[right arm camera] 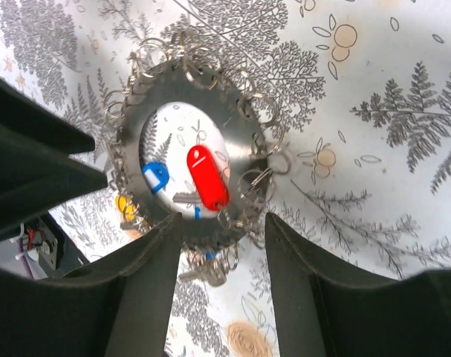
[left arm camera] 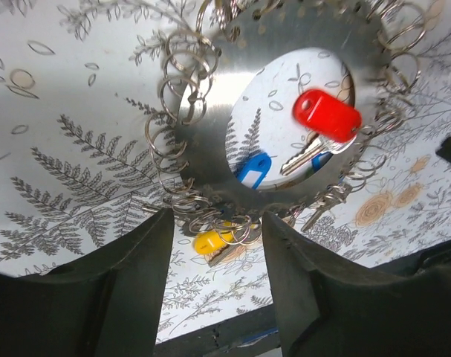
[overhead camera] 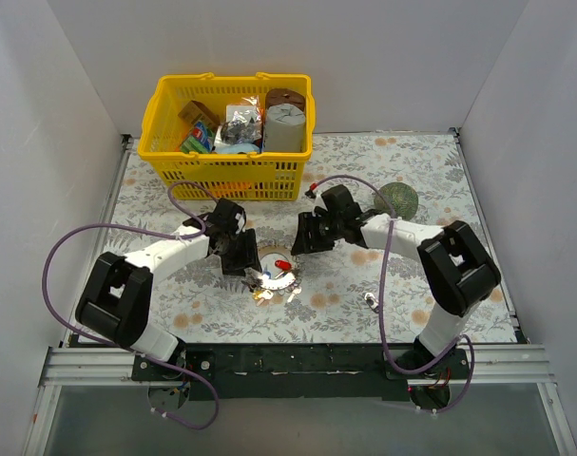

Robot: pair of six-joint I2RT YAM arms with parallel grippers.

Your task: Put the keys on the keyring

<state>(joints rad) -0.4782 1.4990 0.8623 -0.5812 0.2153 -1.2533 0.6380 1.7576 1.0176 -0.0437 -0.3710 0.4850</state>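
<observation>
Left wrist view, left gripper (left arm camera: 216, 223): black fingers (left arm camera: 121, 297) about half apart, clamped on nothing that shows, tips at the near rim of the keyring.
Gap between the left fingers: yellow-headed small metal key (left arm camera: 210, 242) and a bunch of thin silver wire split rings (left arm camera: 173, 89); contact with the finger pads impossible to tell.
Right gripper (right arm camera: 221, 223): black fingers (right arm camera: 136, 297) likewise about half apart, empty as far as can be seen, straddling the near rim of the same ring from the opposite side.
Keyring (left arm camera: 203, 141): large flat silver-grey metal disc with a smooth rim and a wide hollow centre, hung all round with the split rings; seen from above at (overhead camera: 274, 275), on the table between the two grippers, closer to the left gripper (overhead camera: 248, 258) than to the right gripper (overhead camera: 302, 236).
Keys: red-headed small metal key (left arm camera: 328, 115) across the hollow, blade pointing towards the rim; blue-headed small metal key (left arm camera: 253, 169) at the inner edge beside it; yellow-headed one outside the rim. Same three from the right wrist: red (right arm camera: 206, 177), blue (right arm camera: 156, 177), yellow (right arm camera: 125, 207). Attachment of each key to a split ring too fine to tell.
Table (overhead camera: 174, 313): white cloth printed with grey ferns and pale orange flowers.
Far side: yellow plastic lattice basket (overhead camera: 221, 176) full of mixed items, well apart from the ring.
Far right: round greenish lump (overhead camera: 399, 198) on the cloth, behind the right arm.
</observation>
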